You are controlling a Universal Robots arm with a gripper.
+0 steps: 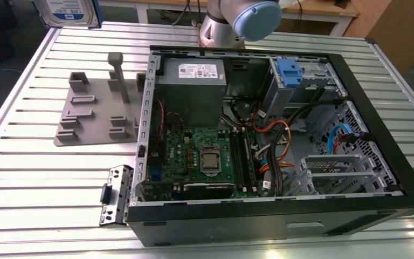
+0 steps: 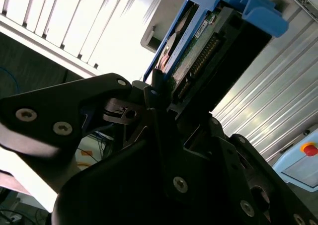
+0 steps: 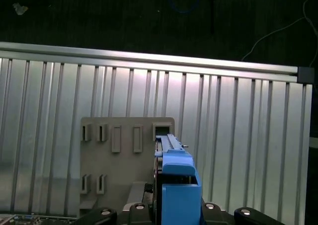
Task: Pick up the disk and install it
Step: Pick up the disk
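black gripper (image 2: 160, 86) parts sit right up close in the second wrist view, and the jaws are pinching one end of the disk (image 2: 203, 41). it hangs in the air over the grey stand (image 3: 124, 160) on the slatted table (image 1: 41, 178), well apart from the open computer case (image 1: 228, 226). i think the disk is hard, stiff and a bit heavy, with smooth sides that could slip. a drop could break it, so holding the blue frame edges, not the green board, looks best.
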